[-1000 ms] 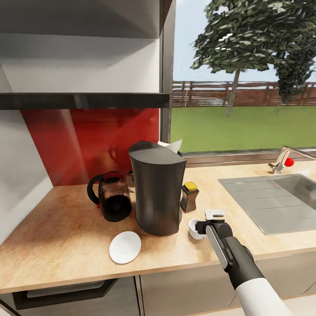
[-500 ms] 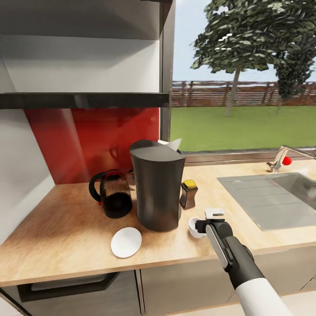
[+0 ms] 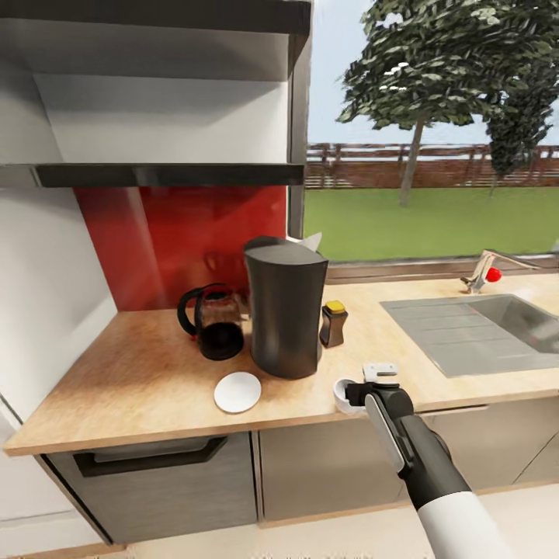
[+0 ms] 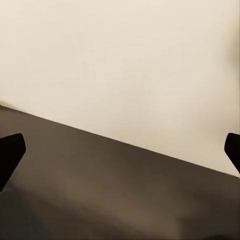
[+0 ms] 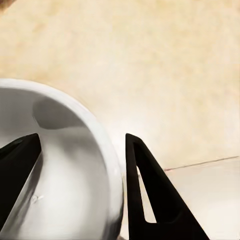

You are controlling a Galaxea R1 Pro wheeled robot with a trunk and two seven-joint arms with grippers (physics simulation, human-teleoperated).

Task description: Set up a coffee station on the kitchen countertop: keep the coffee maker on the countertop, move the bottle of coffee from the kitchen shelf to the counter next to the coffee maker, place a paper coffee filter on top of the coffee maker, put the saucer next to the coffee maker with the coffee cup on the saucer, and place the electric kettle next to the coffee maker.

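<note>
My right gripper [image 3: 351, 394] is shut on the white coffee cup [image 3: 341, 394], close to the front edge of the beige countertop [image 3: 140, 373]. In the right wrist view one finger [image 5: 20, 165] is inside the cup [image 5: 65, 120] and the other finger [image 5: 145, 185] is outside its wall. The white saucer [image 3: 237, 392] lies in front of the tall dark coffee maker [image 3: 286, 310], left of the cup. A paper coffee filter [image 3: 311, 241] peeks from behind the maker's top. The electric kettle [image 3: 213, 323] stands to its left, the bottle of coffee [image 3: 334, 324] to its right. My left gripper [image 4: 120, 150] is open.
The black kitchen shelf [image 3: 171, 175] hangs above a red backsplash. A grey sink [image 3: 466, 330] with a faucet [image 3: 481, 276] lies to the right. Grey-beige cabinets sit under the counter. The left wrist view faces a beige surface meeting a dark one.
The head view has pulled back and shifted, so the counter things look smaller. The cup held in my right gripper now sits nearer the counter's front edge.
</note>
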